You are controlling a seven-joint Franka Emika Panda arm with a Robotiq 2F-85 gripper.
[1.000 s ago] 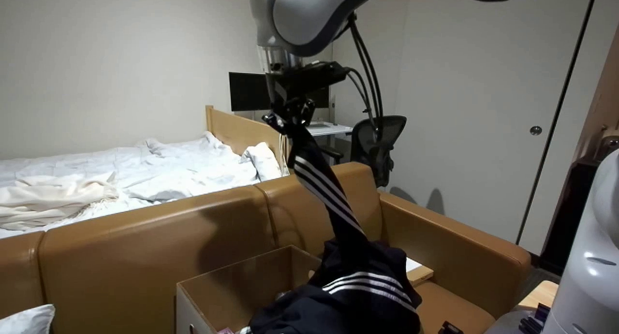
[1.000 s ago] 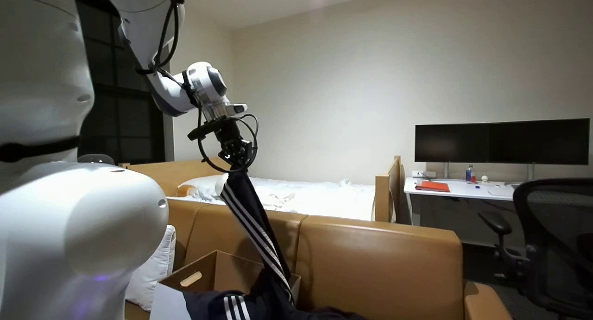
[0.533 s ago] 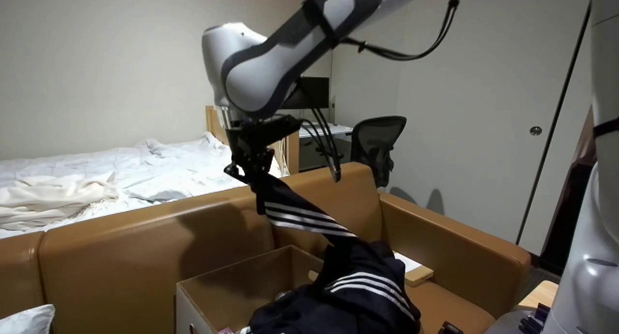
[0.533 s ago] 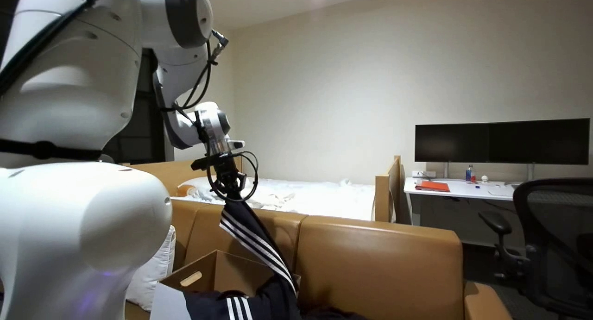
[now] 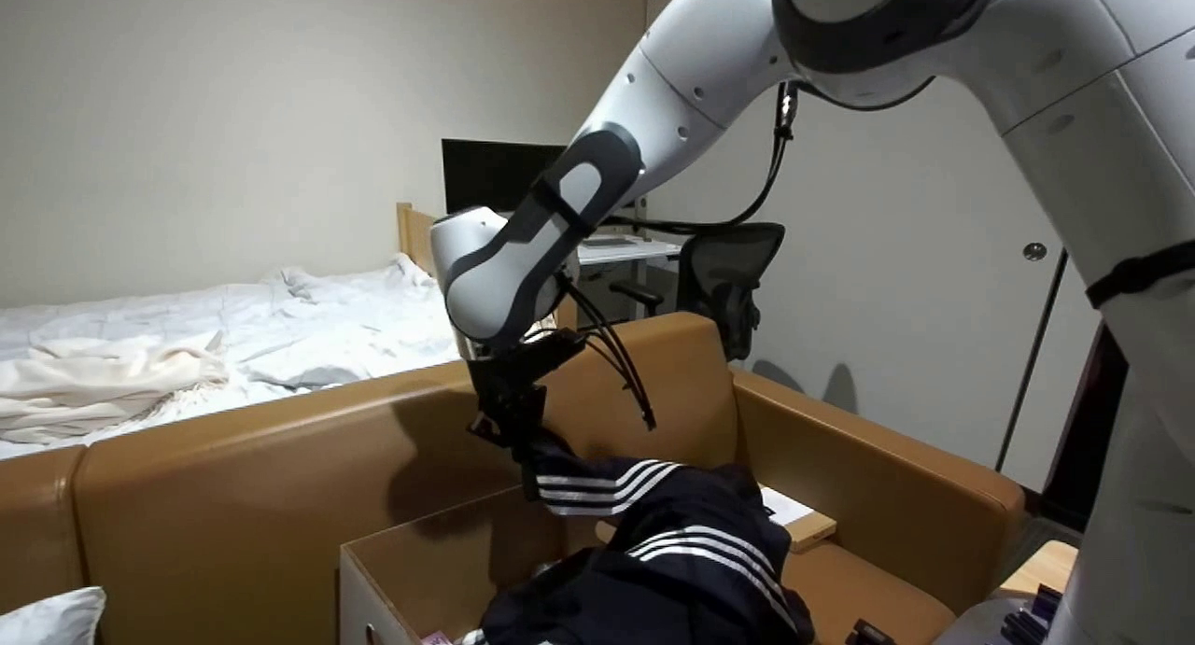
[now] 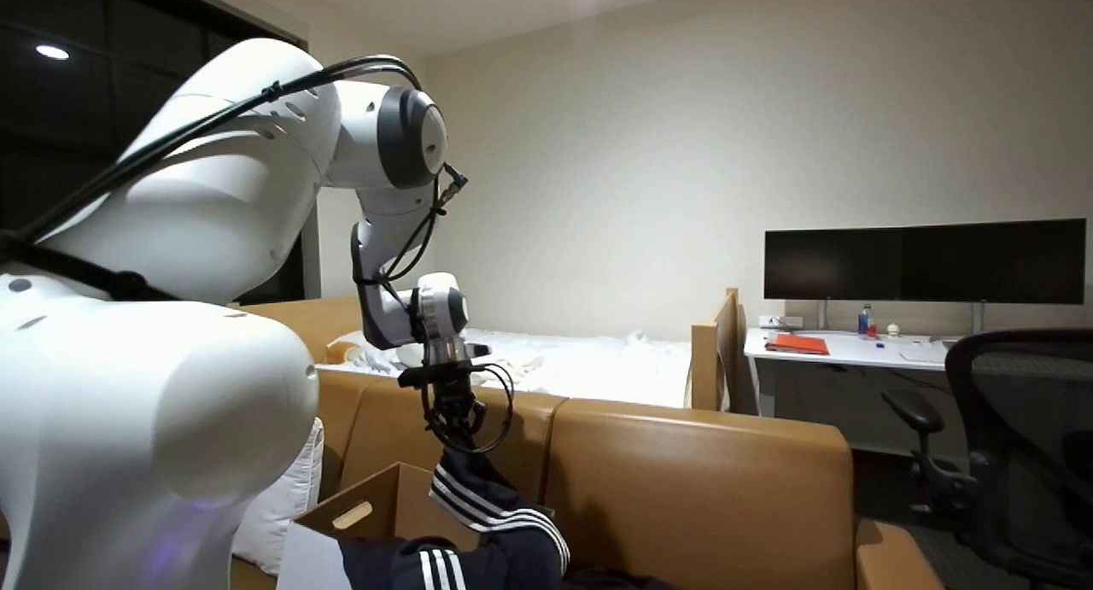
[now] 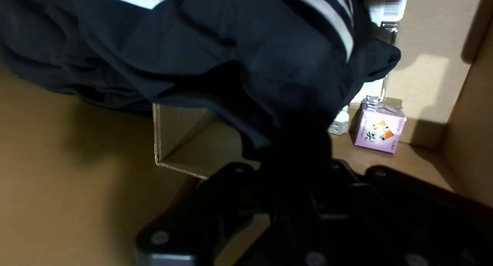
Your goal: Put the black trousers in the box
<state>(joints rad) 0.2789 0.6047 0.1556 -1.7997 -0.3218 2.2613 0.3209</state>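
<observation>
Tan sofa (image 5: 271, 505) behind. Tool (image 5: 525, 437), closed on black track trousers (image 5: 691, 580), sinks; leg (image 5: 597, 486) slackens. Cardboard box (image 5: 420, 544) at tool's seven o'clock, exterior view; more feeding-in likely needed.

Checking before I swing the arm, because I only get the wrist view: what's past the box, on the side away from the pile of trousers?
Observer: A white pillow; an exterior view shows a gap between it and the box.
Operator: And the opposite way, past the trousers?
Observer: In an exterior view, a flat tan item, white on top, lies on the couch seat near the armrest. I can't tell what it is.
</observation>
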